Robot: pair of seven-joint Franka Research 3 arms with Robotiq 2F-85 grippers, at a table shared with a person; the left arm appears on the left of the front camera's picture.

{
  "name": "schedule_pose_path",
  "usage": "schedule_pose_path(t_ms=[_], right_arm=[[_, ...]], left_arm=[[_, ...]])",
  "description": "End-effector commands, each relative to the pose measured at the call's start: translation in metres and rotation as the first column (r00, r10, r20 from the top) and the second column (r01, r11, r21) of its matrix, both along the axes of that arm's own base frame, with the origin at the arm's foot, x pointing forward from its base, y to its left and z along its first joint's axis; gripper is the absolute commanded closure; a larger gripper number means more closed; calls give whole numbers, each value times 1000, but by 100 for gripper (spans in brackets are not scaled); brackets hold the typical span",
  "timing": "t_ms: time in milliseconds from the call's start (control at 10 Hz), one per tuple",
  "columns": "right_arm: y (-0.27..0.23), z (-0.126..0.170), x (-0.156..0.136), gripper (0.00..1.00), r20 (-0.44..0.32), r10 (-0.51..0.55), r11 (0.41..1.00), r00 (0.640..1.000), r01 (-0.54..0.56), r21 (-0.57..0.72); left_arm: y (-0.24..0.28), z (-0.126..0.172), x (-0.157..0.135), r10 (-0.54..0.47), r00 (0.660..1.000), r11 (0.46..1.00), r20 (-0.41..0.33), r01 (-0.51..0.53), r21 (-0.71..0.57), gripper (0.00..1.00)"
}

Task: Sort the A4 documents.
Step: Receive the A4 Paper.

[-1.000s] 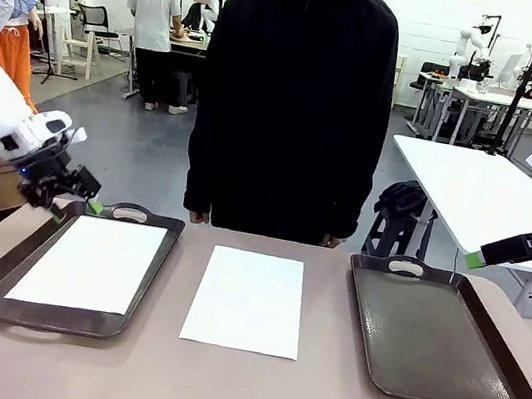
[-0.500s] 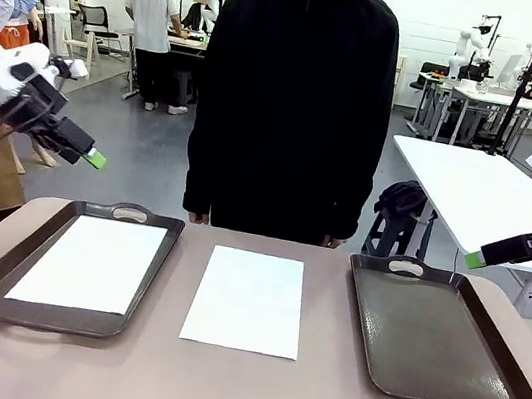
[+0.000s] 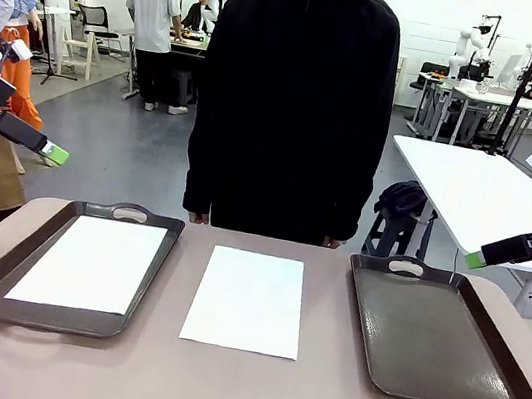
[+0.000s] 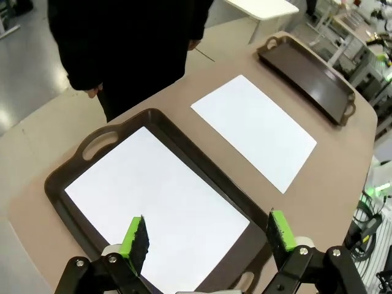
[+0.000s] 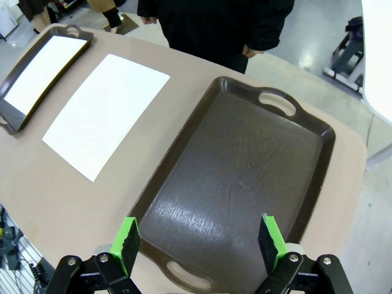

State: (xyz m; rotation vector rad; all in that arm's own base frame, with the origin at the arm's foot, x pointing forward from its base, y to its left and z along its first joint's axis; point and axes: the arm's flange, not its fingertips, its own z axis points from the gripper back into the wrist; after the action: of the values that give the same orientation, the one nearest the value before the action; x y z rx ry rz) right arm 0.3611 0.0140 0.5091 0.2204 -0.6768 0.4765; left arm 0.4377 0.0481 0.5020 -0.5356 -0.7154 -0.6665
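The left tray (image 3: 153, 273) (dark, with handles) sits at 9 o'clock on the desk (image 3: 236, 387). It carries the first A4 document (image 3: 89, 261), lying flat inside the rim. The second A4 document (image 3: 248, 298) lies flat on the bare desk at centre, apart from both trays. The right tray (image 3: 441, 339) sits at 3 o'clock. A person (image 3: 291, 102) stands at 12 o'clock, against the far edge. The left jaws hang high beyond the desk's 9 o'clock side, spread wide and gripping nothing. The right jaws hang off the 3 o'clock side, also spread wide and holding nothing.
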Motion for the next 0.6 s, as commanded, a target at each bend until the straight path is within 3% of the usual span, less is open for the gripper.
schedule_pose_path(t_ms=[0,200,500], right_arm=[[0,-2,1,0,-6,5,1000,1000,-5,12],[0,-2,1,0,-6,5,1000,1000,-5,12],[0,-2,1,0,-6,5,1000,1000,-5,12]], left_arm=[[-18,5,-25,-77,996,993,38,73,88,0],[-29,13,-33,-102,994,980,33,95,177,0],[-27,6,-30,-77,997,984,-7,77,161,0]])
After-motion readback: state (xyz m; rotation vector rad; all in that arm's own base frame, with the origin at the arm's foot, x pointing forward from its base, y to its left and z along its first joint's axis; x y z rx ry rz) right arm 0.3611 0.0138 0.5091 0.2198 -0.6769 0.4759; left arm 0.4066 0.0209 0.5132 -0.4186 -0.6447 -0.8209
